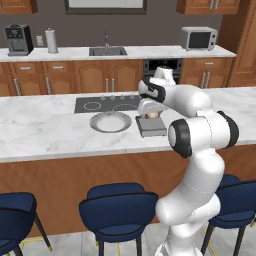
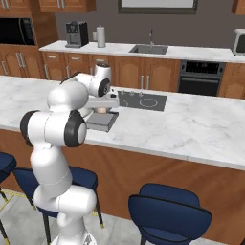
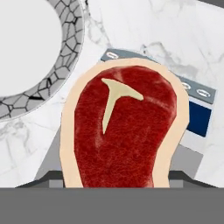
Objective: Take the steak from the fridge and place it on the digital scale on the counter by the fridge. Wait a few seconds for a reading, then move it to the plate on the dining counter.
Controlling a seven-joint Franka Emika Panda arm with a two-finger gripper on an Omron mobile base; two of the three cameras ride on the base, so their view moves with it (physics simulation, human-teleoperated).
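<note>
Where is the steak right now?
The steak is over the digital scale on the dining counter, under the gripper, with the plate just to its left in the left base view.

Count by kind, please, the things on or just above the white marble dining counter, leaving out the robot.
Round grey-white plate: 1
Flat grey square digital scale: 1
Red raw steak with pale rim: 1
Flat black cooktop: 1
Total: 4

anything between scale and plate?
No. Bare marble separates the digital scale from the plate, seen in the left base view.
</note>
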